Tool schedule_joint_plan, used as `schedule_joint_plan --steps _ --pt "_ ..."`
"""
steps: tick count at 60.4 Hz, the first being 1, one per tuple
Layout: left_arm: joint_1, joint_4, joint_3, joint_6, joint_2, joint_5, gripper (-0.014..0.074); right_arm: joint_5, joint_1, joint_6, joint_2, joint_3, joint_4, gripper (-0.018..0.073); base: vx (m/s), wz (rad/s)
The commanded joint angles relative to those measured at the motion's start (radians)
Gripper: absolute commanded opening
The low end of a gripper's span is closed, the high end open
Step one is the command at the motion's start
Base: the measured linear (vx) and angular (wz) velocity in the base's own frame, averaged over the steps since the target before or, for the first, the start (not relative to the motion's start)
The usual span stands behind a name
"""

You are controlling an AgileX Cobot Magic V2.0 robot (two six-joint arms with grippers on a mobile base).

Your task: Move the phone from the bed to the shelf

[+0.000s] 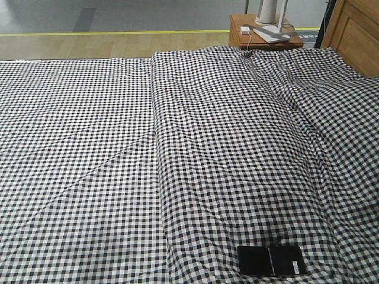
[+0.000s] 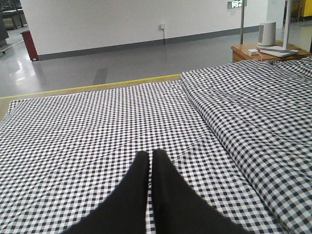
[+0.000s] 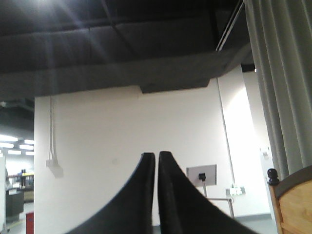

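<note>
The phone [image 1: 271, 260], a flat black slab with a centre crease, lies on the bed [image 1: 118, 148] near the front edge, right of centre, in the front view. The bed wears a black-and-white checked cover. No gripper shows in the front view. In the left wrist view my left gripper [image 2: 150, 155] hovers over the checked cover, shut with nothing between its fingers. In the right wrist view my right gripper [image 3: 157, 156] points up at a white wall, shut and empty. The shelf is out of view.
An orange-brown bedside table [image 1: 260, 35] with a white lamp base [image 1: 269, 21] and a small white box stands beyond the bed's far right corner. A wooden headboard [image 1: 355, 32] lies at the right. A raised fold in the cover [image 1: 157, 148] runs down the middle.
</note>
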Motion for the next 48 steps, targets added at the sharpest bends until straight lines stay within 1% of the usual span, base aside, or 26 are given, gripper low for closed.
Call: schedule_joint_plan --steps 1,14,24,33,37,41,46,48 --pt "-0.007 -0.009 -0.022 -0.006 -0.011 -0.072 0.0001 0.024 -0.005 -0.006 0.116 -0.113 -0.010 -0.0005 0.00 0.00" --pt "-0.007 -0.009 -0.022 -0.006 -0.011 -0.072 0.0001 0.225 -0.005 -0.008 0.326 -0.226 -0.010 -0.0001 0.00 0.00" --pt "-0.007 -0.009 -0.022 -0.006 -0.011 -0.072 0.0001 0.342 -0.005 -0.025 0.457 -0.230 -0.010 0.0023 0.00 0.00" --pt "-0.007 -0.009 -0.022 -0.006 -0.011 -0.072 0.0001 0.470 -0.005 -0.043 0.561 -0.229 -0.010 0.0078 0.00 0.00" --pt "-0.007 -0.009 -0.022 -0.006 -0.011 -0.072 0.0001 0.513 -0.005 -0.043 0.596 -0.229 -0.010 0.0124 0.00 0.00" --pt "-0.007 -0.009 -0.022 -0.006 -0.011 -0.072 0.0001 0.541 -0.005 -0.043 0.621 -0.228 -0.010 0.0195 0.00 0.00" --pt "-0.007 -0.009 -0.022 -0.006 -0.011 -0.072 0.0001 0.566 -0.005 -0.043 0.643 -0.228 -0.010 0.0314 0.00 0.00" --pt "-0.007 -0.009 -0.022 -0.006 -0.011 -0.072 0.0001 0.571 -0.005 -0.043 0.649 -0.228 -0.010 0.0384 0.00 0.00"
